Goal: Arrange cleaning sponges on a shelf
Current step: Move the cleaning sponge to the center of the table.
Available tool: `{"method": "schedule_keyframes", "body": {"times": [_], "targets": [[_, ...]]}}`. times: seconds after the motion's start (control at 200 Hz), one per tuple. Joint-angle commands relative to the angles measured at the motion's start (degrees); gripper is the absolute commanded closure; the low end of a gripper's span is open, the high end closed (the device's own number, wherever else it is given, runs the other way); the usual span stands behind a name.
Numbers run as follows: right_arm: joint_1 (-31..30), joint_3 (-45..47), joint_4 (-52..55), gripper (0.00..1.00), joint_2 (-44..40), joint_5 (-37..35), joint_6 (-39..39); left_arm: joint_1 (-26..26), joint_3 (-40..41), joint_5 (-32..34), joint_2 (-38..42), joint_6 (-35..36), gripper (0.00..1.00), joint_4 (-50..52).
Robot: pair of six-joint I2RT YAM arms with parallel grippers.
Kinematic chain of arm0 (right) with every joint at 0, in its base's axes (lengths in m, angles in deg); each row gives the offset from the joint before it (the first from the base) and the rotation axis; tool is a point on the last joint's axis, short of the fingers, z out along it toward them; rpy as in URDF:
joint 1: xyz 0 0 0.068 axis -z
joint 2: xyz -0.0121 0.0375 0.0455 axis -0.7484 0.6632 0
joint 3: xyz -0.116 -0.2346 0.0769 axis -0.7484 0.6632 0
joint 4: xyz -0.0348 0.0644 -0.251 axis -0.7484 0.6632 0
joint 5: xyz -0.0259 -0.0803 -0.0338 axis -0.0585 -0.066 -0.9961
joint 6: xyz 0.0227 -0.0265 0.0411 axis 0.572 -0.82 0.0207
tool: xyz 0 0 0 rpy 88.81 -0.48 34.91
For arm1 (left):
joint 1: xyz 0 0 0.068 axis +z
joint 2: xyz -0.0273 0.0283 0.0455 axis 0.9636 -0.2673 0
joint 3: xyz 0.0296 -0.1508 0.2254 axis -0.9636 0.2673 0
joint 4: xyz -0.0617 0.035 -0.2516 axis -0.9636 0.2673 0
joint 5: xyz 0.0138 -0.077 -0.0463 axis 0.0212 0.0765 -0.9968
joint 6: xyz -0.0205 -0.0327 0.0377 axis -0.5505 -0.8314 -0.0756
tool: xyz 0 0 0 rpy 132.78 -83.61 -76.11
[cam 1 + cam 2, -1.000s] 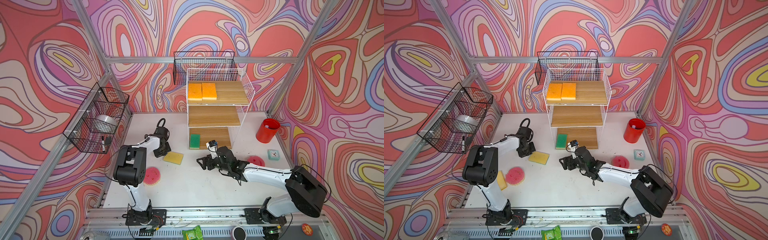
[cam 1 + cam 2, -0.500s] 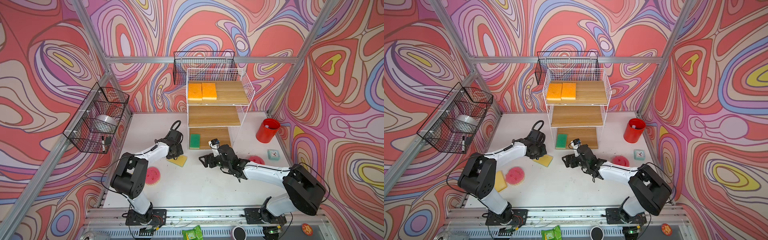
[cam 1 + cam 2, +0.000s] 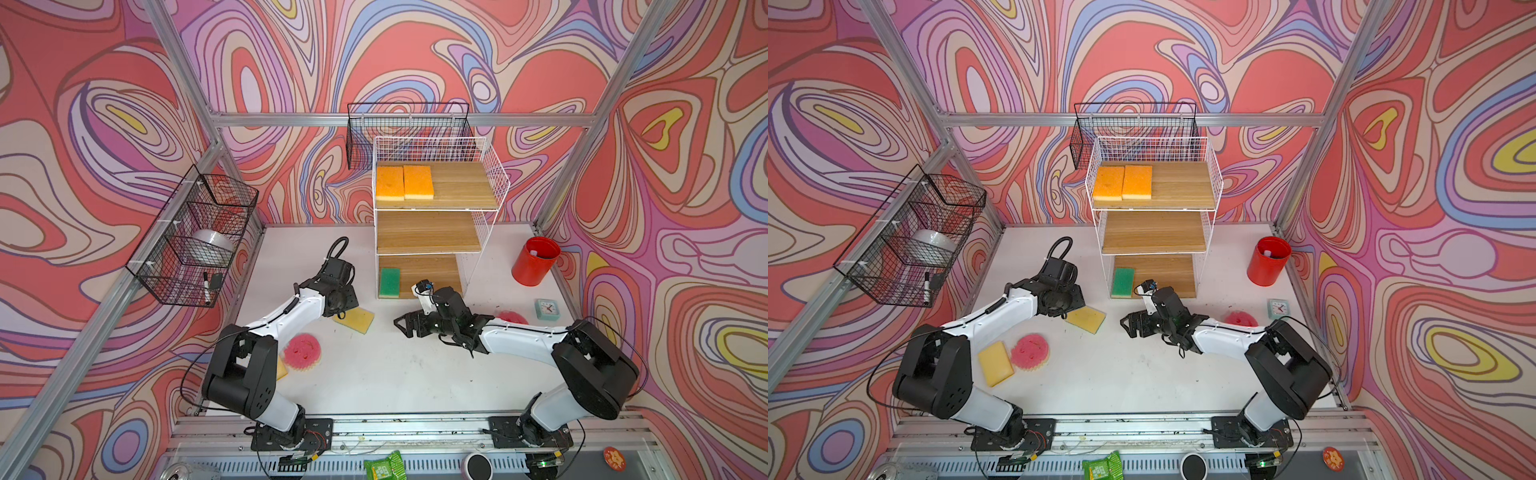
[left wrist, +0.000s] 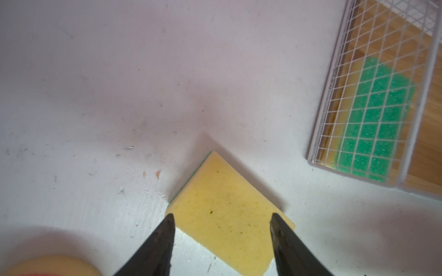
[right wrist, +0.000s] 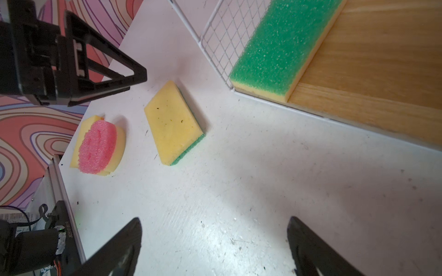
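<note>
The shelf [image 3: 490,189] is a white wire rack with three wood boards. Two orange sponges [image 3: 390,183] [image 3: 418,182] lie on its top board and a green sponge [image 3: 389,282] [image 5: 279,45] on the bottom board. A green-backed sponge [image 4: 222,215] [image 3: 356,320] [image 5: 172,121] lies yellow side up on the table. My left gripper [image 4: 221,217] [image 3: 1073,301] hangs open just over its near end, a fingertip at each side. My right gripper [image 5: 215,229] [image 3: 405,326] is wide open over bare table. A pink round sponge [image 3: 302,351] sits by a yellow sponge [image 3: 995,363]; another pink one [image 3: 513,318] lies beside my right arm.
A red cup [image 3: 535,261] and a small mint clock [image 3: 547,309] stand at the right of the table. Black wire baskets hang on the left wall [image 3: 195,241] and behind the shelf [image 3: 407,124]. The shelf's mesh side [image 4: 373,95] is close to my left gripper.
My left arm swung right, toward the shelf, to the yellow-side-up sponge, and its jaws opened. The sponge shifted slightly right. The right gripper opened a little wider and barely moved.
</note>
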State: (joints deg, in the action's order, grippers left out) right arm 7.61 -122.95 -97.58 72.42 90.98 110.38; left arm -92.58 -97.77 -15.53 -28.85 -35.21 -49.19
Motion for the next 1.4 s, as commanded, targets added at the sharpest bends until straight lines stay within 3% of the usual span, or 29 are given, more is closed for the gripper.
{"method": "schedule_keyframes", "body": {"times": [0.0,0.29,0.436,0.631,0.976,1.111,1.262,1.397], "targets": [[0.07,-1.22,0.37,0.02,1.09,1.47,0.23,1.79,0.5,-1.76,-1.51,1.45,0.3,1.13],[0.06,-0.65,0.46,0.02,0.57,2.07,0.17,2.05,1.13,-3.65,-6.1,2.34,0.31,-1.85],[0.04,-1.17,-0.24,0.02,1.62,6.48,-0.26,1.59,3.49,-5.99,-5.87,1.28,0.33,-5.23],[0.06,-2.18,-1.39,0.02,3.45,12.01,-0.03,-2.93,4.48,-5.78,-5.37,0.64,0.38,-6.14],[1.04,-3.33,1.2,0.02,4.57,8.84,1.01,-9.75,5.76,-5.68,-6.36,-1.99,0.44,-9.01],[2.17,-4.36,-0.58,0.02,6.54,10.22,2.66,-9.69,6.7,-3.84,-3.81,-2.14,0.42,-8.23],[2.21,-7.38,-1.38,0.03,10.2,10.51,2.81,-9.47,9.11,-1.91,1.78,-1.94,0.33,-7.66],[2.17,-9.59,-2.64,0.03,13.6,9.08,2.6,-6.37,10.84,-4.76,3.63,-1.84,0.3,-9.22]]}}
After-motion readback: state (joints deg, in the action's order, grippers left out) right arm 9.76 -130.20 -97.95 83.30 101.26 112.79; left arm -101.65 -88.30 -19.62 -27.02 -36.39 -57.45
